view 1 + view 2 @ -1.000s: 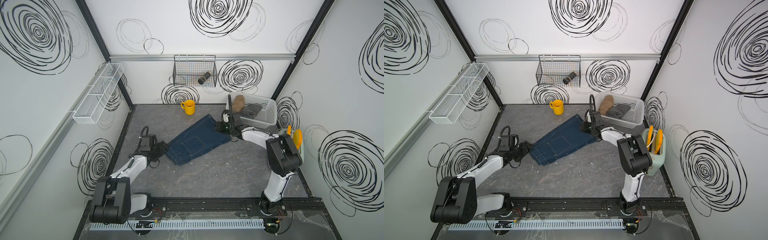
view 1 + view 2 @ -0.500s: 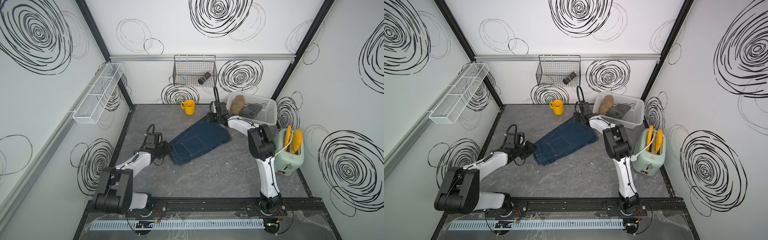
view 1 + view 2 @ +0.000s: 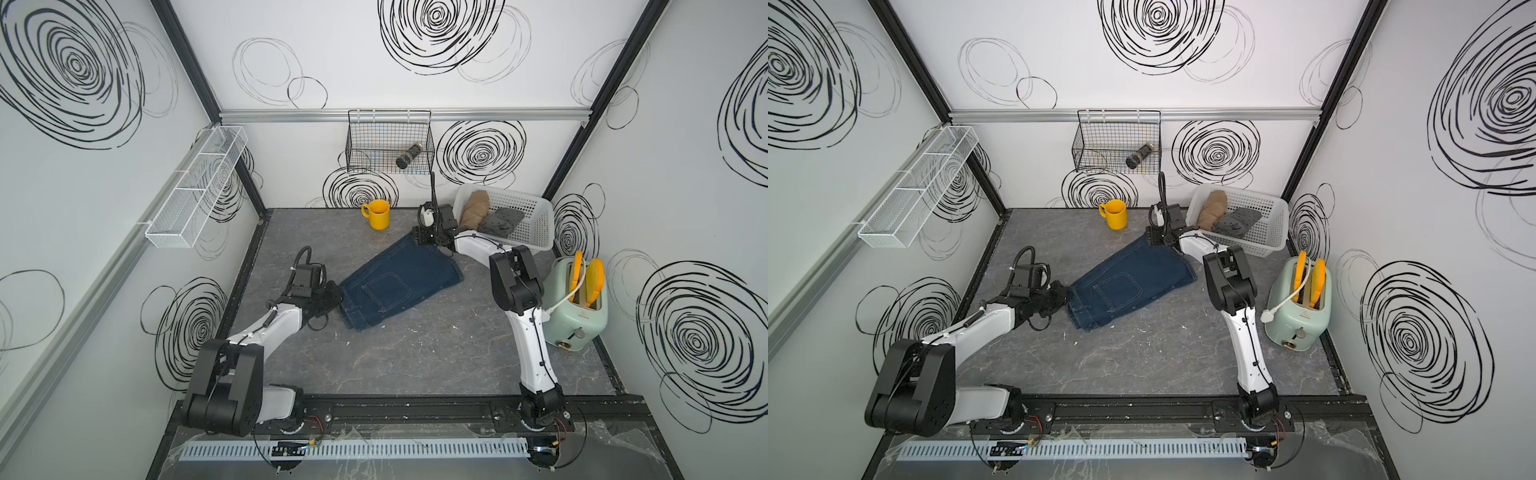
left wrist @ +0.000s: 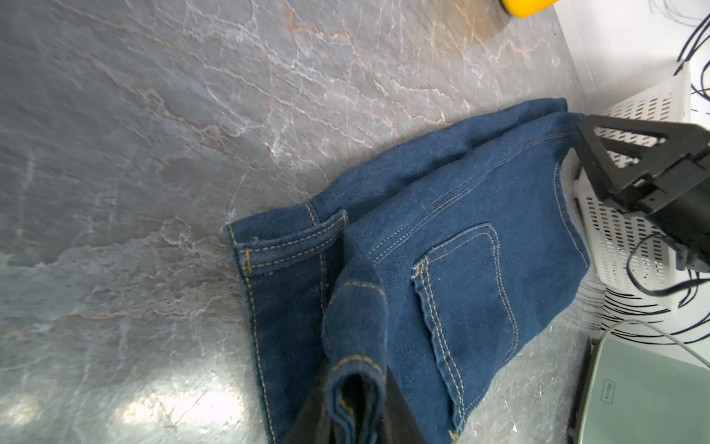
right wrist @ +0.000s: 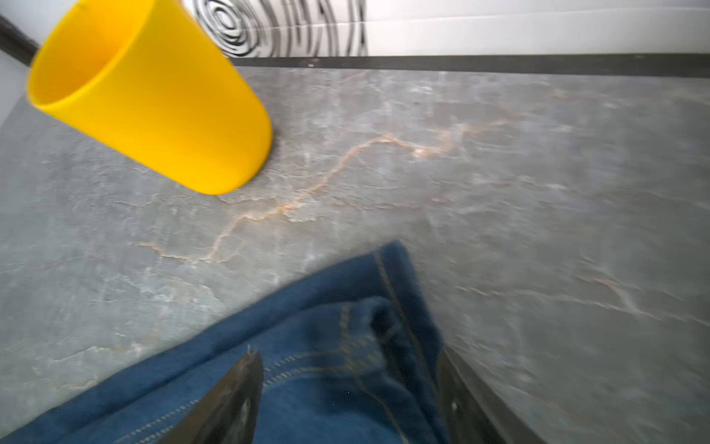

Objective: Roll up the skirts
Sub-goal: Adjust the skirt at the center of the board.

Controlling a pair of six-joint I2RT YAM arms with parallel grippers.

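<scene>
2 wrist views crop both: left end effector (image 4: pixel 357 407) pinches denim skirt (image 4: pixel 480 215), right end effector (image 5: pixel 349 369) spread astride it.

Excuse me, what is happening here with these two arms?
Two robot arms are working on a denim skirt that lies spread on the table, not yet rolled. The left gripper is shut on a folded edge at one end. The right gripper is at the opposite corner, near the yellow mug, jaws open on either side of the cloth. A tan skirt and a grey dotted skirt lie in the white basket.
</scene>
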